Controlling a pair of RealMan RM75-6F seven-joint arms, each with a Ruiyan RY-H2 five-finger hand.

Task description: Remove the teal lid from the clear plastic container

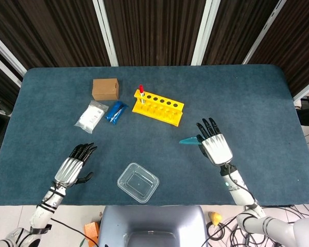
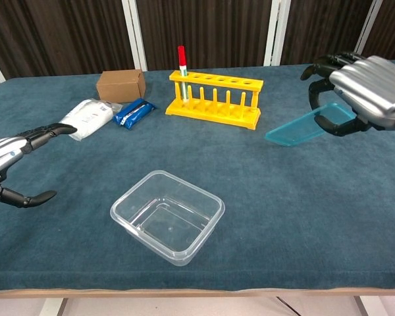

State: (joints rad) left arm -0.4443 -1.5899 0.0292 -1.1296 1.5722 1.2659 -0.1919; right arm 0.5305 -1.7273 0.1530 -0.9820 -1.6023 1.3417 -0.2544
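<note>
One teal lid (image 2: 301,128) clamped in right hand (image 2: 362,92) fingers, one clear container (image 2: 168,215) uncovered on surface (image 2: 316,197), left hand (image 2: 6,158) fingers apart, one red-capped tube (image 2: 182,62), probably alone, in yellow rack (image 2: 215,99)

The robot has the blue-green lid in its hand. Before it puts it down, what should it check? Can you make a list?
1. Lid off the clear container: ok.
2. Right hand holds the teal lid: ok.
3. Lid above the table, not resting on it: ok, held tilted in the air.
4. Bare cloth under the lid: ok.
5. Yellow rack apart from the lid: ok.
6. Left hand away from the container, holding nothing: ok.
</note>
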